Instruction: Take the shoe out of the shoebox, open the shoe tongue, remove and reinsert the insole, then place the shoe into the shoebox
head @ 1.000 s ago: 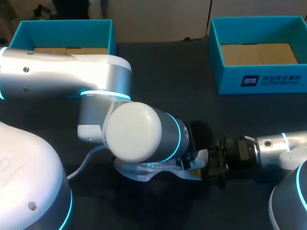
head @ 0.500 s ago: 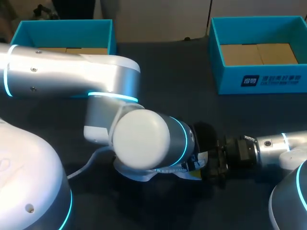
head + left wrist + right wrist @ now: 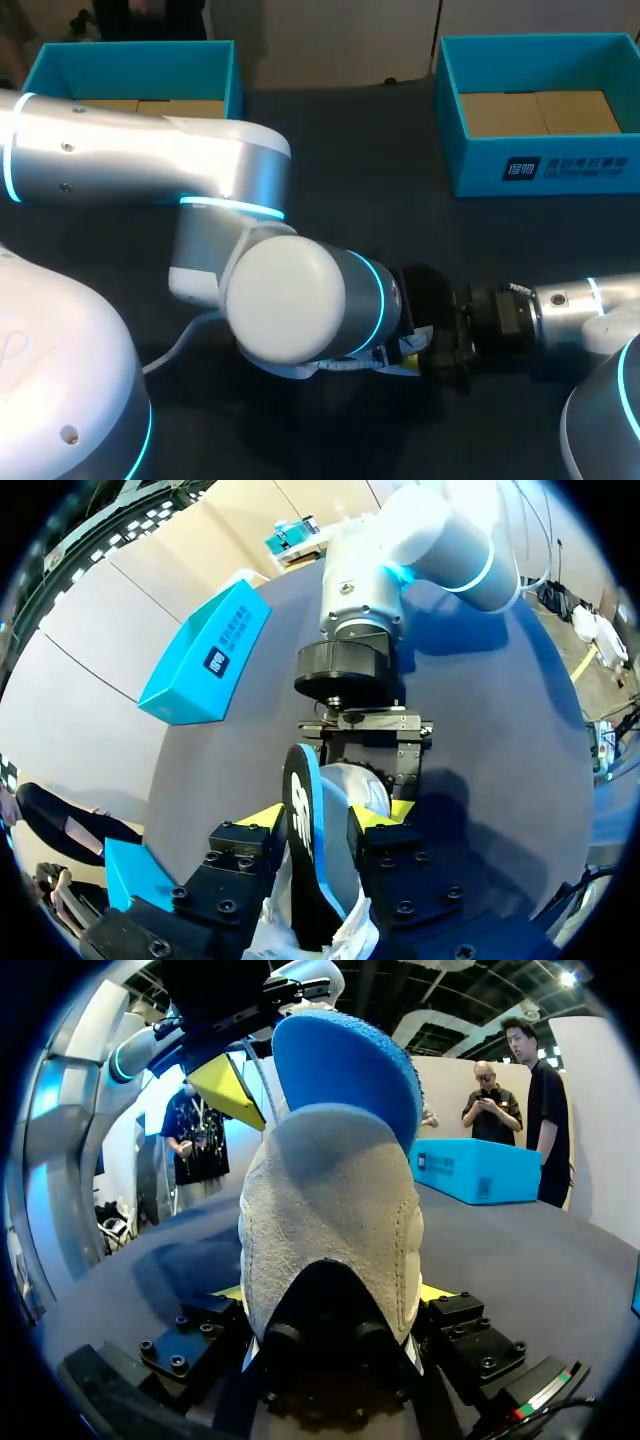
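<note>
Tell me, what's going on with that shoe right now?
Right gripper shut on shoe. Left gripper shut on blue insole, sticking up from shoe. Nothing seen blocking.

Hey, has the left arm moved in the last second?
Yes: the left arm has shifted slightly away from the left shoebox, toward the near edge of the table.
</note>
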Motion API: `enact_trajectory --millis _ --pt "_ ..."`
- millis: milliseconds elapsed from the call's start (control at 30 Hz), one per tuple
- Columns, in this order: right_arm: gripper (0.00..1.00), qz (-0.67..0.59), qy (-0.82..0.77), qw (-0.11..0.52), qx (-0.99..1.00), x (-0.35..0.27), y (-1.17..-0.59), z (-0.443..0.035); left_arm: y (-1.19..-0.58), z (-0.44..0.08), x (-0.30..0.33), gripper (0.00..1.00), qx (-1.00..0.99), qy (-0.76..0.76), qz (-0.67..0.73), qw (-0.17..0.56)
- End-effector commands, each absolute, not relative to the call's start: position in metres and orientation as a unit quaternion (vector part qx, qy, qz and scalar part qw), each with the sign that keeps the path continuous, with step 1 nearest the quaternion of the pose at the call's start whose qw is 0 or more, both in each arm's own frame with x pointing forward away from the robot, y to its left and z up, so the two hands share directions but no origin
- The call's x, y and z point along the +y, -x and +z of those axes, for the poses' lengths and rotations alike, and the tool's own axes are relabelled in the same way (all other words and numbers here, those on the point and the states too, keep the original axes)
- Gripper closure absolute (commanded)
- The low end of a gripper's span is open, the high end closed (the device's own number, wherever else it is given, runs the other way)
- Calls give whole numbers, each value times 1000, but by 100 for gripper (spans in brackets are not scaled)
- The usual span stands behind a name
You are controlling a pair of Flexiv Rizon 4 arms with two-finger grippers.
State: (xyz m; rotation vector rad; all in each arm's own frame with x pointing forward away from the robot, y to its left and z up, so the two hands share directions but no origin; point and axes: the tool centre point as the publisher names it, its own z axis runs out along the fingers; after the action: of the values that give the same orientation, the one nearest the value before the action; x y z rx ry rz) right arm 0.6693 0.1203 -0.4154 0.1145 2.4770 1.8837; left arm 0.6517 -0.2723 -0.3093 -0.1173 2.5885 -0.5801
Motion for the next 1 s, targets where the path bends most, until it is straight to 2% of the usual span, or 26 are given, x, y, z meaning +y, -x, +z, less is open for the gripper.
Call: enact_trajectory --millis 33,1000 --pt "100 603 -37 14 797 121 -669 -414 -648 -309 -254 60 941 38 -225 250" --pt "100 603 -37 14 797 121 -669 -414 -644 -316 -242 63 915 41 -249 314"
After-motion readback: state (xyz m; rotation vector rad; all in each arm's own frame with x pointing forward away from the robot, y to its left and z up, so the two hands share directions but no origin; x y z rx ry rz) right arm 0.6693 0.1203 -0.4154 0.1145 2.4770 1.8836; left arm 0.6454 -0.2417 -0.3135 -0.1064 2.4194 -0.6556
